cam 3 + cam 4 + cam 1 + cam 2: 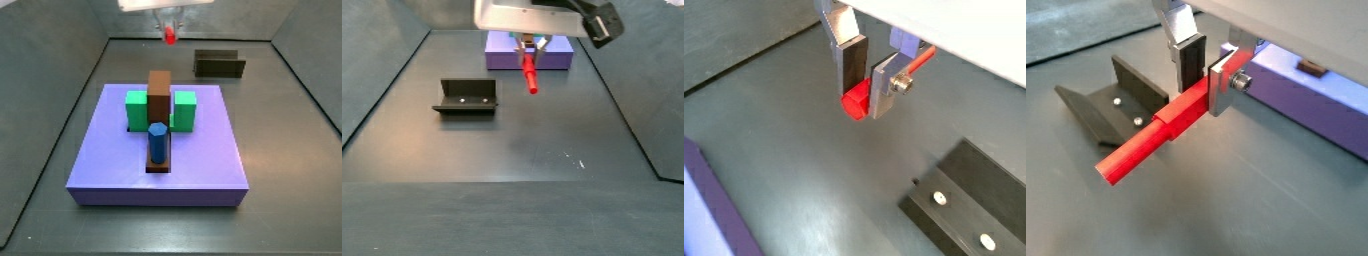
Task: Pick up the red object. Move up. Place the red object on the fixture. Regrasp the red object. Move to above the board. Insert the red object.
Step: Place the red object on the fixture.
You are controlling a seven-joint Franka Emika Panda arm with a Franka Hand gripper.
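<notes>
In the side view that looks along the floor toward the board, the dark olive-brown L-shaped fixture on its base plate [465,98] stands to the left with nothing resting on it. To its right the end effector [531,47] hangs in the air above the dark grey floor [516,150], its flat silver fingers with dark pads [1189,52] closed on one end of the slim red cylindrical peg [531,75]. Most of the red peg's length juts free from the grip, slanting downward, and it touches nothing below. Behind it, farther back, lies the large flat lavender-purple board [553,62].

From the opposite side view the lavender-purple board [160,160] fills the near ground, carrying two green blocks [136,110], a tall brown bar [159,100] and an upright blue peg [158,142]; the end effector [171,27] and red peg [170,37] hover beyond it, with the fixture [219,64] off to the right.

As I judge it, the pick-up and the lift are done. Setting the red peg on the fixture is not yet done, since the two are well apart. Regrasping, travelling above the board and inserting all remain.
</notes>
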